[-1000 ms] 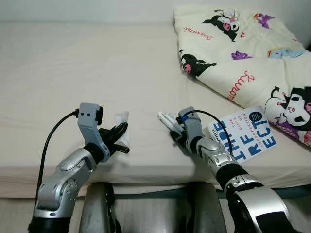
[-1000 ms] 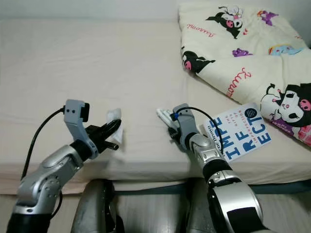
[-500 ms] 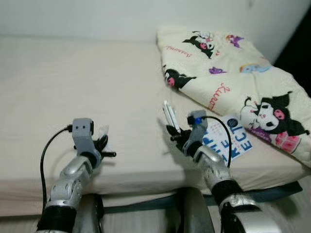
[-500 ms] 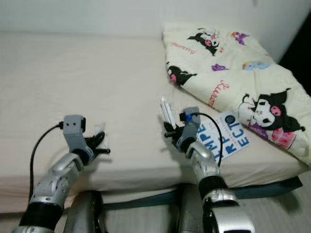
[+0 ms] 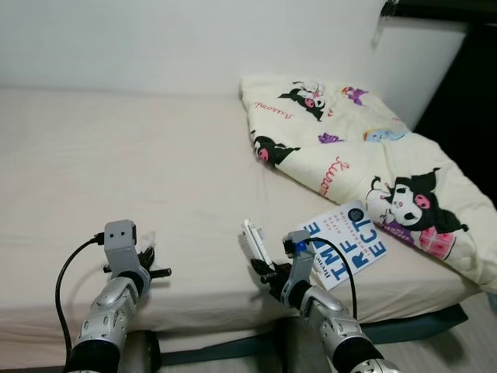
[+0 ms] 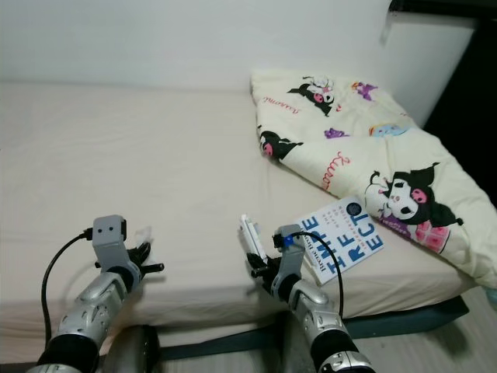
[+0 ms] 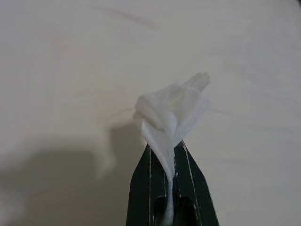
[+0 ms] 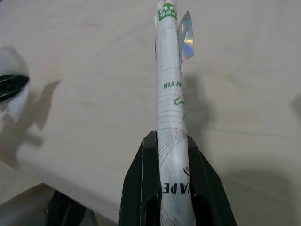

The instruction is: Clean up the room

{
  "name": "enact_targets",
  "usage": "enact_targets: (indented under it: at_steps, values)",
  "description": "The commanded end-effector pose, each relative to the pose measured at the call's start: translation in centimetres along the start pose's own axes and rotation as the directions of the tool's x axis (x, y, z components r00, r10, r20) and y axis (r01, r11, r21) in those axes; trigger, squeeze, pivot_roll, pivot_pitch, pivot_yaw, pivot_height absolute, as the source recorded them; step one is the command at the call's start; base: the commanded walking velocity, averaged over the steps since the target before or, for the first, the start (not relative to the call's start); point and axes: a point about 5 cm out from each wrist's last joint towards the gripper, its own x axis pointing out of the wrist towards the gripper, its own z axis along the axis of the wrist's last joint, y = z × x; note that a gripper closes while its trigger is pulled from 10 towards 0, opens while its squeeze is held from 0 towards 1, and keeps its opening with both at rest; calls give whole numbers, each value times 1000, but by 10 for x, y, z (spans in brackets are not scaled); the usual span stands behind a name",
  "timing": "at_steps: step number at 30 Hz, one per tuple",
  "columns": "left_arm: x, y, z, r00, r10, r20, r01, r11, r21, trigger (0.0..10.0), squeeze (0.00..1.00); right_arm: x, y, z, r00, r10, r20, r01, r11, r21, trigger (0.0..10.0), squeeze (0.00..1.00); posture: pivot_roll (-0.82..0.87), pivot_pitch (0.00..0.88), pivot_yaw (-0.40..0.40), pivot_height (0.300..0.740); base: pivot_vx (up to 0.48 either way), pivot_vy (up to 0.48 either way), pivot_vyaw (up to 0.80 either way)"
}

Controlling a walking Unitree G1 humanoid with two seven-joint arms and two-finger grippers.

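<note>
My left gripper (image 7: 167, 157) is shut on a crumpled white tissue (image 7: 172, 108), held just above the cream bed sheet (image 5: 124, 171) near the bed's front edge. In the left eye view the tissue (image 5: 146, 235) pokes out beside the left gripper (image 5: 147, 260). My right gripper (image 8: 164, 155) is shut on a rolled white wrapper with green print (image 8: 169, 80), which sticks up and away from the fingers. In the left eye view the wrapper (image 5: 253, 242) rises over the right gripper (image 5: 268, 273) at the bed's front edge.
A book with a white cover and blue letters (image 5: 349, 242) lies right of the right gripper. A cream quilt with cartoon prints (image 5: 365, 155) covers the bed's right side. A white wall (image 5: 194, 39) runs behind the bed, with a dark opening (image 5: 466, 101) at the right.
The view has pulled back and risen, so more of the bed and wall shows. Both grippers, still holding their items, now sit lower and smaller in the picture.
</note>
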Motion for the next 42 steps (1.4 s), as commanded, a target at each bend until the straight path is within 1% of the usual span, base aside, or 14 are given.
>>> enact_targets:
  at_steps: [1, 4, 5, 6, 8, 12, 17, 18, 22, 25, 29, 33, 34, 42]
  values:
    - [-3, -3, -17, 999, -13, -51, 14, 1000, 24, 10000, 0, -5, -7, -7, 998, -41, -47, 41, 999, -9, 3373, 0, 59, 0, -109, 561, 0, 0, 0]
    - [-6, -2, -32, 995, -15, -101, 19, 999, 45, 10000, 0, -12, -17, -17, 991, -97, -93, 98, 995, 1, 3882, 0, 60, 0, -107, 576, 0, 0, 0]
    - [-8, 1, -38, 993, -7, -117, 12, 999, 44, 10000, 0, -15, -20, -22, 988, -113, -109, 114, 993, 0, 5059, 0, 58, 0, -105, 581, 0, 0, 0]
    - [-8, 1, -38, 993, -7, -117, 12, 999, 44, 10000, 0, -15, -20, -22, 988, -113, -109, 114, 993, 0, 5059, 0, 58, 0, -105, 581, 0, 0, 0]
    - [-18, 15, -61, 980, 33, -194, -24, 999, 46, 10000, 0, -28, -29, -37, 975, -163, -154, 165, 986, 3, 10000, 0, 58, 0, -102, 596, 0, 0, 0]
    - [-24, 21, -72, 969, 58, -240, -43, 997, 66, 10000, 0, -34, -34, -44, 966, -190, -178, 192, 981, -3, 10000, 0, 55, 0, -100, 606, 0, 0, 0]
    - [-42, 35, -99, 931, 106, -348, -83, 993, 81, 10000, 0, -54, -46, -66, 922, -283, -265, 295, 955, 7, 10000, 0, 54, 0, -97, 621, 0, 0, 0]
    - [-56, 43, -116, 898, 144, -416, -116, 989, 91, 10000, 0, -68, -50, -83, 885, -329, -330, 351, 936, 6, 10000, 0, 56, 0, -98, 631, 0, 0, 0]
    - [-70, 52, -130, 862, 187, -472, -159, 982, 99, 10000, 0, -81, -52, -98, 853, -354, -383, 390, 921, 18, 10000, 0, 56, 0, -98, 641, 0, 0, 0]
    - [-91, 64, -148, 809, 238, -537, -220, 970, 98, 10000, 0, -98, -49, -121, 812, -369, -452, 429, 902, 34, 10000, 0, 57, 0, -102, 656, 0, 0, 0]
    - [-108, 70, -161, 765, 265, -587, -253, 962, 105, 10000, 0, -108, -45, -134, 790, -370, -490, 445, 894, 43, 10000, 0, 56, 0, -102, 671, 0, 0, 0]
    - [-118, 70, -170, 735, 274, -620, -262, 958, 112, 10000, 0, -112, -44, -140, 776, -376, -507, 461, 886, 47, 10000, 0, 57, 0, -101, 691, 0, 0, 0]
    - [-123, 70, -176, 707, 275, -652, -256, 958, 127, 10000, 0, -114, -43, -142, 767, -381, -516, 467, 883, 44, 10000, 0, 56, 0, -102, 701, 0, 0, 0]
    - [-127, 67, -180, 694, 262, -671, -232, 963, 137, 10000, 0, -121, -42, -150, 739, -398, -545, 491, 871, 30, 10000, 0, 54, 0, -108, 736, -409, 0, 0]
